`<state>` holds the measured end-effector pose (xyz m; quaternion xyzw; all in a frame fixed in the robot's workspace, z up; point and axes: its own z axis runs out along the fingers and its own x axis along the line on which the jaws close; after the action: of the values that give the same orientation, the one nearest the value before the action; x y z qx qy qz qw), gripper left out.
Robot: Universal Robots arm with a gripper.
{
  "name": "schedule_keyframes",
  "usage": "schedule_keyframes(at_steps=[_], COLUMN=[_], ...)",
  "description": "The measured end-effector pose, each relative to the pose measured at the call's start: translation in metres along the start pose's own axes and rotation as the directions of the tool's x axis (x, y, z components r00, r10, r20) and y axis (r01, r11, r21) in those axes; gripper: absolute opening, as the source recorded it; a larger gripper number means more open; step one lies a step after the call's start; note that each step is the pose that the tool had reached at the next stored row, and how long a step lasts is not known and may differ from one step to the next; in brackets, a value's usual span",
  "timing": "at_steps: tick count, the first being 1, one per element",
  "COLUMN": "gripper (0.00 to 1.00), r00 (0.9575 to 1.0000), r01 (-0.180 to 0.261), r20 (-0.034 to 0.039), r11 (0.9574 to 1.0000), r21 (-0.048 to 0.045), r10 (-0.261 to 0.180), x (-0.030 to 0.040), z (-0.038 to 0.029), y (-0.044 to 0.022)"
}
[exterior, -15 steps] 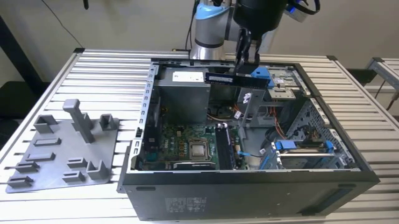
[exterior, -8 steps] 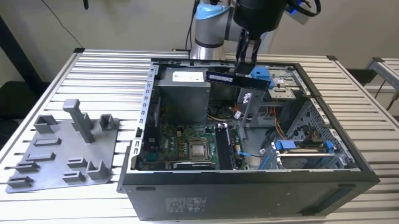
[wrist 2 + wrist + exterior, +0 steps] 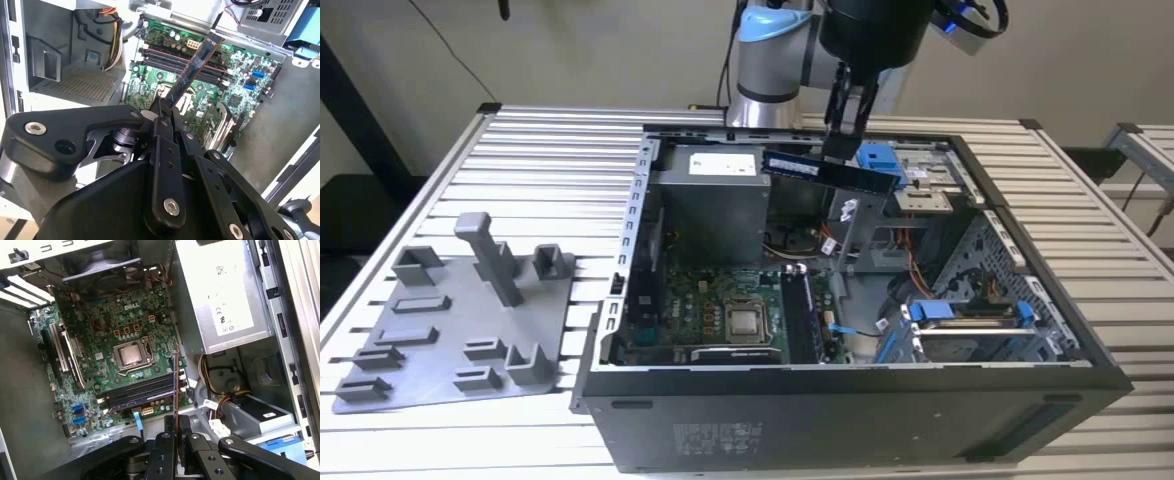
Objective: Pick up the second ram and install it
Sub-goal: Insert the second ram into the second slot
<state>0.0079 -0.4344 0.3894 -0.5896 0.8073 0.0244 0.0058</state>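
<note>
Matt black gripper (image 3: 162, 109); matt second ram (image 3: 194, 67); plastic tray (image 3: 451, 325)

Blue-black ram (image 3: 834, 172), green motherboard (image 3: 100, 340), grey tray (image 3: 454, 320)

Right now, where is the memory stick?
The second ram is up in the air, pinched in the end effector, above the open computer case. In the exterior view it hangs between the grey power supply and a blue bracket.

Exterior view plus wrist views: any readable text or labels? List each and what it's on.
Nothing clear enough to quote.
Print on the power supply label: too small.
Pale label on the second ram, held in the claw: unreadable.
Print on the case sticker: too small.
White markings on the motherboard: too small.
</note>
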Motion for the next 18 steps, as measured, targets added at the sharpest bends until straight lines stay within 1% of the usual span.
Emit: schedule_keyframes(at_steps=[6, 11, 14, 18], gripper=[0.14, 0.14, 0.14, 0.14], r00=[0.9992, 0.9964, 0.9933, 0.9864], r01=[-0.041, -0.085, -0.115, -0.164], r20=[0.0011, 0.0025, 0.0037, 0.0055], r11=[0.9992, 0.9964, 0.9933, 0.9864], r21=[0.0016, 0.0032, 0.0043, 0.0059], r10=[0.041, 0.085, 0.115, 0.164], x=[-0.0001, 0.0000, 0.0001, 0.0002], z=[0.0000, -0.0001, -0.0001, -0.0001], y=[-0.0005, -0.0007, -0.0008, -0.0008])
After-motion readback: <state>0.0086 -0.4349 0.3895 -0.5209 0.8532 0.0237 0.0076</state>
